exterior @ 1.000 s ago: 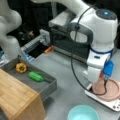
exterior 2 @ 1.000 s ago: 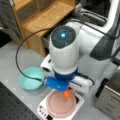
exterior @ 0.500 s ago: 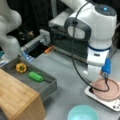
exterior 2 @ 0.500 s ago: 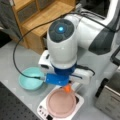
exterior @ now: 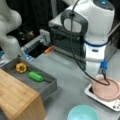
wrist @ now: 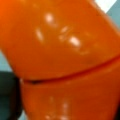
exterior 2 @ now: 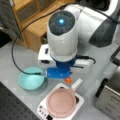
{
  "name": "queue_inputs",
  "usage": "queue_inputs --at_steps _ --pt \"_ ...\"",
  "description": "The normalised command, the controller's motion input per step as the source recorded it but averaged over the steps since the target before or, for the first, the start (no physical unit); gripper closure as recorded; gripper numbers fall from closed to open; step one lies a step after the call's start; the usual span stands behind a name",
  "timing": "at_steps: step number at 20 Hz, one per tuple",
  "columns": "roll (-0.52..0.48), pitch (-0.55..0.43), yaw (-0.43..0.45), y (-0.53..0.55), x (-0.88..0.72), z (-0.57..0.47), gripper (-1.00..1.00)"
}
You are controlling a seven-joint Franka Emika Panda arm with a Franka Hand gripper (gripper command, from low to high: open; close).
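Note:
A glossy orange object (wrist: 65,57) fills the wrist view, so it sits right under the wrist camera. In a front view its tip (exterior 2: 68,80) pokes out beneath my gripper (exterior 2: 67,76), which is shut on it. The fingers themselves are hidden by the blue hand and the white arm. Just below the gripper lies a pink plate (exterior 2: 61,102) on a white square base (exterior 2: 79,99). In a front view the hand (exterior: 103,71) hangs over the plate's (exterior: 106,88) far rim.
A teal bowl (exterior 2: 31,81) (exterior: 82,113) stands near the plate. A grey tray (exterior: 48,86) holds a yellow pepper (exterior: 21,67) and a green vegetable (exterior: 35,76). A wooden block (exterior: 17,97) stands beside it, and a wooden shelf (exterior 2: 37,22) is behind the arm.
The arm has shifted only slightly above the plate. The orange object stays in the gripper.

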Motion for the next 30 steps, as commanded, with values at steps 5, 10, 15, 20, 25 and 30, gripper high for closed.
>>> queue_inputs --at_steps 5,10,15,20,25,30 --pt "0.036 -0.256 0.627 -0.37 -0.53 -0.09 1.00" --pt "0.146 -0.251 0.462 -0.28 -0.45 -0.10 1.00" --pt "0.188 -0.066 0.453 -0.21 -0.37 0.02 1.00" --pt "0.199 -0.042 0.406 -0.23 -0.29 0.07 1.00" --pt "0.178 -0.083 0.192 -0.22 -0.29 0.02 1.00" --pt "0.144 -0.072 0.246 -0.20 -0.33 0.05 1.00"
